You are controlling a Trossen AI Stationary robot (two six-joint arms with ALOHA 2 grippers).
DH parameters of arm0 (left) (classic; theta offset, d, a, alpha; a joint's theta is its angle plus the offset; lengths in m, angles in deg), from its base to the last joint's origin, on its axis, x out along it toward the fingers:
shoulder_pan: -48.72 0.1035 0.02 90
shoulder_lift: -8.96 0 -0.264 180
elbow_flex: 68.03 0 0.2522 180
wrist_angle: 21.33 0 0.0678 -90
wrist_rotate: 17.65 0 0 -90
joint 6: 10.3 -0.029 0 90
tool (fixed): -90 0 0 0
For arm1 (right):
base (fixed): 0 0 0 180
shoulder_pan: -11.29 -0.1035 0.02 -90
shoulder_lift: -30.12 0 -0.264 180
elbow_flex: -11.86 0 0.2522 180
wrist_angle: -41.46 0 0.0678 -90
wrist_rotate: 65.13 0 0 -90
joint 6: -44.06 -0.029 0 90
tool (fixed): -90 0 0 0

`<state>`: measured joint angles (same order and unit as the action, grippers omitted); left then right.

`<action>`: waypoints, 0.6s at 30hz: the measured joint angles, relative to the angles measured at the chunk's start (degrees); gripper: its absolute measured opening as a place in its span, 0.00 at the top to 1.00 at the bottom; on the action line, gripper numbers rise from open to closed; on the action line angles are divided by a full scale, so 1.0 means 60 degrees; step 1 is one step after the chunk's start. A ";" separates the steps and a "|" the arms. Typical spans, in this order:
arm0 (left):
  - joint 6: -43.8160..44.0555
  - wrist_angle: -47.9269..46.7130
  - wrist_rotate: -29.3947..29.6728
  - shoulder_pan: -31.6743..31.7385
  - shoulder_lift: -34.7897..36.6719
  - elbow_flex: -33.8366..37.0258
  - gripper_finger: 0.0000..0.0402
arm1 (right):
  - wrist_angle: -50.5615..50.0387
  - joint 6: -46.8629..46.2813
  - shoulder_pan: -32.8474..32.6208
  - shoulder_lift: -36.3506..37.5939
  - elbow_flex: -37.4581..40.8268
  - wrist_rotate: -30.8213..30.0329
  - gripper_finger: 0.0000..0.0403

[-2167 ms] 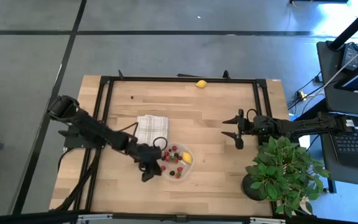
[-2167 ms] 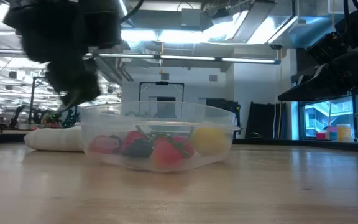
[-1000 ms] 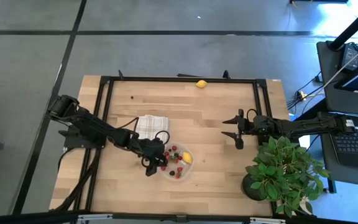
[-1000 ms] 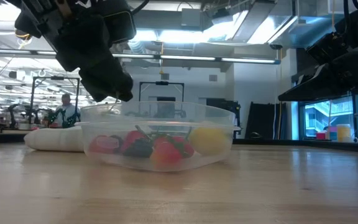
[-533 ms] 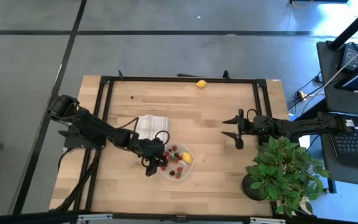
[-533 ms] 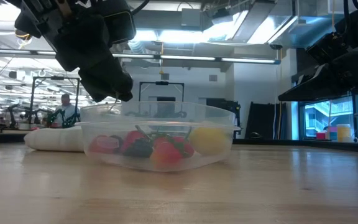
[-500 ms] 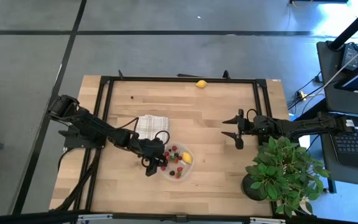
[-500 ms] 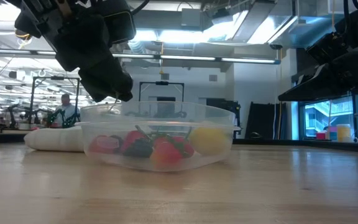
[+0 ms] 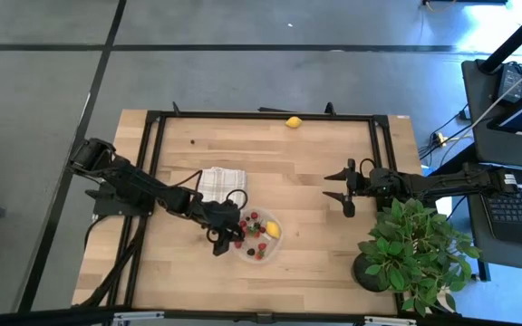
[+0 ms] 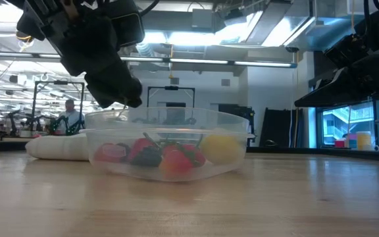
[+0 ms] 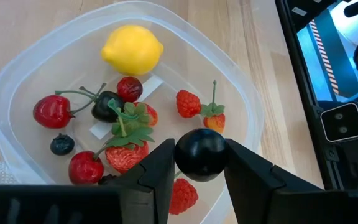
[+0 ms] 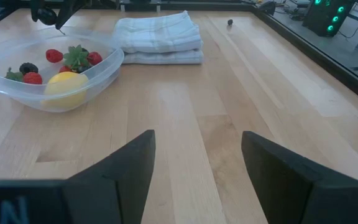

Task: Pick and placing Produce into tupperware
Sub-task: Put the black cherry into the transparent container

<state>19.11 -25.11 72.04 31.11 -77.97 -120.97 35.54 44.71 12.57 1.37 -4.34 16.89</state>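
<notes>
Above the clear, shallow, rounded-square plastic container [image 9: 258, 238], the left gripper [image 11: 199, 163] hangs with its two dark fingers [image 11: 156, 171] pinching a small, round, glossy black berry [image 11: 200, 153] between them. Seen from overhead, that gripper [image 9: 227, 237] sits at the container's edge nearest the folded white-and-grey checked cloth [image 9: 219, 186], which lies just beside the container on the light wooden table [image 9: 306, 172].

Inside the container [image 11: 240, 99] lie a small yellow lemon-like fruit [image 11: 132, 49], a red cherry with a green stem [image 11: 50, 111], a dark cherry [image 11: 106, 106], a tiny dark blue berry [image 11: 61, 145], a red raspberry [image 11: 188, 102] and a leafy-topped red strawberry [image 11: 127, 151], among other small red fruits. From table height the container [image 10: 170, 150] stands flat on the wood with the red and yellow fruit showing through its wall, and the left gripper [image 10: 114, 82] is just above its rim.

A second yellow lemon-like fruit [image 9: 294, 121] rests at the far edge of the table, well apart from the container. A tiny dark berry [image 9: 193, 141] lies alone on the wood beyond the cloth.

The right gripper [image 9: 342, 187] waits over bare table, well apart from the container, its fingers [image 12: 107, 177] spread with nothing between them. A leafy green potted plant [image 9: 413, 243] stands at the table's corner near that arm.
</notes>
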 joint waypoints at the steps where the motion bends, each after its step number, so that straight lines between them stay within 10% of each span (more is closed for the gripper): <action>1: -0.0007 0.0001 0.0019 0.0000 0.0000 0.0000 0.70 | -0.0002 0.0000 -0.0002 -0.0001 0.0000 -0.0002 0.40; 18: -0.0506 -0.0001 0.0473 0.0004 0.0000 0.0000 0.57 | -0.0002 0.0004 0.0000 0.0000 0.0000 -0.0002 0.40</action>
<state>16.07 -25.11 74.88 31.14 -77.97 -120.97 35.53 44.73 12.57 1.37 -4.34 16.88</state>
